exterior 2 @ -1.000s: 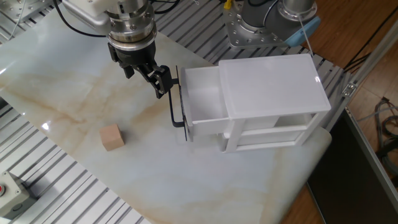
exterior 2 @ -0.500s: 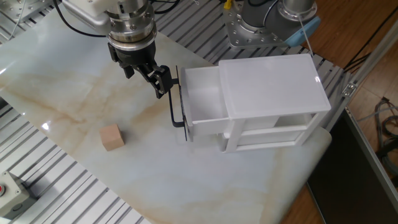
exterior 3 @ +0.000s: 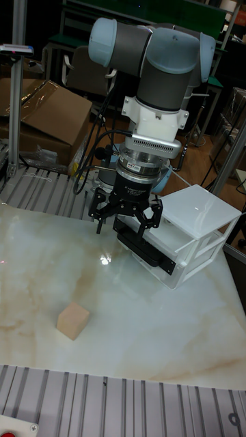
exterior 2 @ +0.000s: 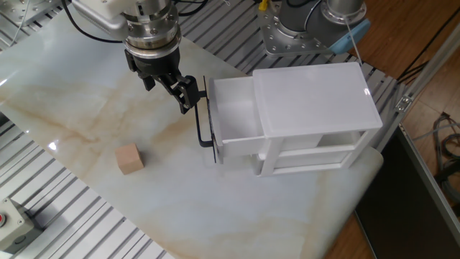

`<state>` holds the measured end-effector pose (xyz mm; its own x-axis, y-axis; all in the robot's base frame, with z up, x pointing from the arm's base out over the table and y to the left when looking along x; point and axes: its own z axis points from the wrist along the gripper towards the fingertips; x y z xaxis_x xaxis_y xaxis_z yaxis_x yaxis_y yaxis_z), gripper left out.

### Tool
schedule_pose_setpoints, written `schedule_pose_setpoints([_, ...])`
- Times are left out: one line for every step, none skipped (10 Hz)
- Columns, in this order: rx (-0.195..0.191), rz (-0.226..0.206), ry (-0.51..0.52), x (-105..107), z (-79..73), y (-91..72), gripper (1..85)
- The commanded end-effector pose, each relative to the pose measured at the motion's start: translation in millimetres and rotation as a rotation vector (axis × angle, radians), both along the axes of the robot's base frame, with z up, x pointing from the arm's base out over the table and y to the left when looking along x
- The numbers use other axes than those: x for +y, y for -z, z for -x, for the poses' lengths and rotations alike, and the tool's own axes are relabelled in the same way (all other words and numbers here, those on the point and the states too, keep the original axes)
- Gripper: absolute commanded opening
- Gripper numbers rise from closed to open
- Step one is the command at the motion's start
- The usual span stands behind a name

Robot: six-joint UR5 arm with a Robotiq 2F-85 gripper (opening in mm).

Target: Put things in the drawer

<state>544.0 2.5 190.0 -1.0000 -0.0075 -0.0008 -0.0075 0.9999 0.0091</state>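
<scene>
The wooden cube point(exterior 2: 129, 158) point(exterior 3: 72, 321) sits on the pale marbled table point(exterior 2: 79, 108), towards its front left part in the fixed view, resting flat and touching nothing else. It lies well apart from the drawer point(exterior 2: 236, 109) and from the gripper point(exterior 2: 171, 88) point(exterior 3: 127, 220).

The drawer is the top tier of a small white cabinet point(exterior 2: 316, 101) point(exterior 3: 201, 215) and stands pulled out towards the cube's side of the table, so that its white inside faces up. Its thin black handle point(exterior 2: 205, 115) runs across the front face.

The gripper hangs above the table just beside that handle, between the cube and the cabinet but far closer to the cabinet. Its fingers point(exterior 3: 100, 210) are spread apart with nothing between them (the tall view shows the gap plainly). In the fixed view one black fingertip comes right up to the upper end of the handle; whether it touches the bar I cannot tell.

The arm point(exterior 3: 164, 61) comes down from above, grey and white with pale blue caps. A cardboard box point(exterior 3: 41, 113) lies behind the table on the left of the tall view.
</scene>
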Motion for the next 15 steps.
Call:
schedule_pose_setpoints([-0.196,-0.086,0.062,23,-51.2,-5.7,1.0])
schedule_pose_setpoints([-0.197,-0.083,0.062,23,-51.6,-5.4,1.0])
schedule_pose_setpoints([-0.197,-0.083,0.062,23,-51.4,-5.3,1.0])
schedule_pose_setpoints([-0.198,-0.080,0.062,23,-51.7,-5.2,1.0])
schedule_pose_setpoints([-0.198,-0.080,0.062,23,-51.6,-5.3,1.0])
schedule_pose_setpoints([-0.198,-0.080,0.062,23,-51.6,-5.3,1.0])
schedule_pose_setpoints([-0.196,-0.080,0.062,23,-51.1,-5.2,1.0])
schedule_pose_setpoints([-0.195,-0.075,0.056,21,-50.4,-4.7,1.0])
schedule_pose_setpoints([-0.188,-0.058,0.046,17,-48.0,-3.7,1.0])
schedule_pose_setpoints([-0.176,-0.037,0.028,11,-44.5,-3.3,1.0])
schedule_pose_setpoints([-0.125,-0.019,-0.001,7,-31.1,-0.4,1.0])
schedule_pose_setpoints([-0.096,-0.026,-0.020,8,-24.9,6.8,1.0])
schedule_pose_setpoints([-0.101,0.007,-0.061,-2,-27.2,14.3,1.0])
schedule_pose_setpoints([-0.100,-0.007,-0.063,-2,-28.1,16.8,1.0])
schedule_pose_setpoints([-0.097,-0.005,-0.051,-4,-27.3,15.8,1.0])
